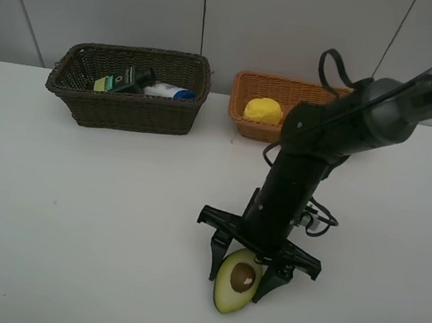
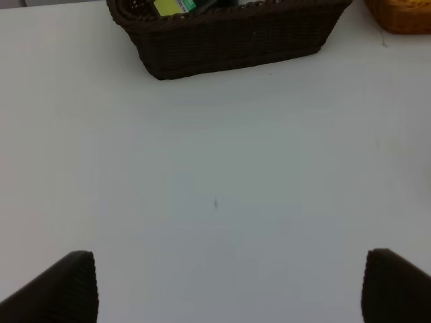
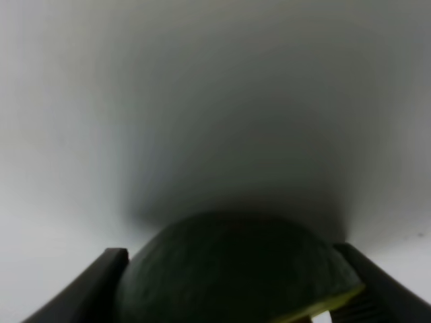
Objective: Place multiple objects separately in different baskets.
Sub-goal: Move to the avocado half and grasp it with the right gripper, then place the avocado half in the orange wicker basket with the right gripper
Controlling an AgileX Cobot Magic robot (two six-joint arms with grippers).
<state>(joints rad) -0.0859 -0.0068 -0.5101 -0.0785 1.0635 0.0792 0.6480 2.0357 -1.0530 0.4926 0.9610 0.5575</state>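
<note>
A halved avocado [image 1: 238, 280] [image 3: 236, 262] lies cut face up on the white table, near the front edge. My right gripper [image 1: 238, 286] [image 3: 232, 296] comes down over it, a finger pressed against each side. The lemon [image 1: 263, 109] sits in the light orange-brown basket [image 1: 246, 126] [image 2: 404, 17]. In the dark brown basket [image 1: 127, 110] [image 2: 236, 40] lie a dark green pump bottle [image 1: 127, 80] and a white blue-capped bottle [image 1: 168, 91]. My left gripper [image 2: 229, 293] hangs open over bare table in front of the dark basket, with nothing between its fingers.
Both baskets stand side by side at the back of the table [image 1: 73, 214], against the pale wall. The right arm [image 1: 313, 150] stretches from the upper right, passing just in front of the light basket.
</note>
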